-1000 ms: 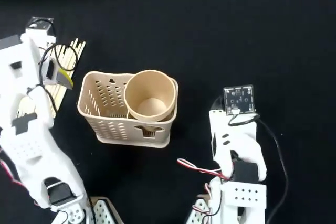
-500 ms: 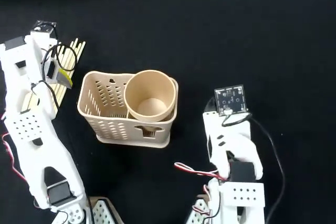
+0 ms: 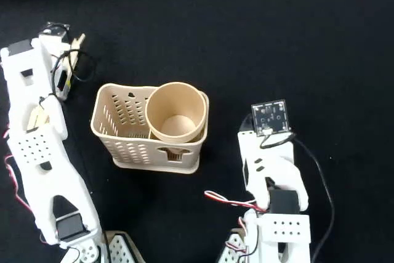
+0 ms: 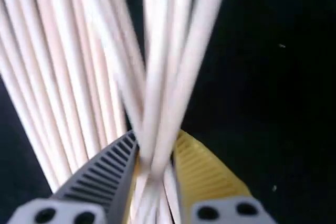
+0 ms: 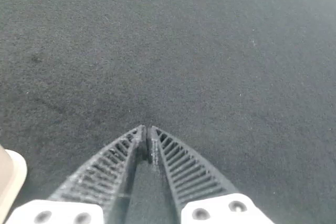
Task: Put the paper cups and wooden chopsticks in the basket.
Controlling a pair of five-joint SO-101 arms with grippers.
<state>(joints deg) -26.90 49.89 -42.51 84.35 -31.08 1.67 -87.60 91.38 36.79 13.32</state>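
A cream slotted basket [image 3: 126, 129] stands left of the table's middle, with a paper cup [image 3: 176, 112] upright in its right end. My left arm [image 3: 37, 121] stretches along the table's left side. In the left wrist view my left gripper [image 4: 155, 166] is shut on a few wooden chopsticks [image 4: 173, 72], which cross over the rest of the bundle [image 4: 58, 77]. Chopstick tips [image 3: 76, 44] poke out beside the arm's wrist. My right gripper [image 5: 146, 132] is shut on nothing, low over bare black cloth, right of the basket.
The right arm [image 3: 271, 164] sits folded at the front right. A black cloth [image 3: 277, 47] covers the whole table, with open room at the back and right. A cream edge [image 5: 8, 177] shows at the border of the right wrist view.
The left arm has shifted slightly right and now covers most of the chopsticks that lay fanned left of the basket. The right arm shifted slightly left earlier, then held still.
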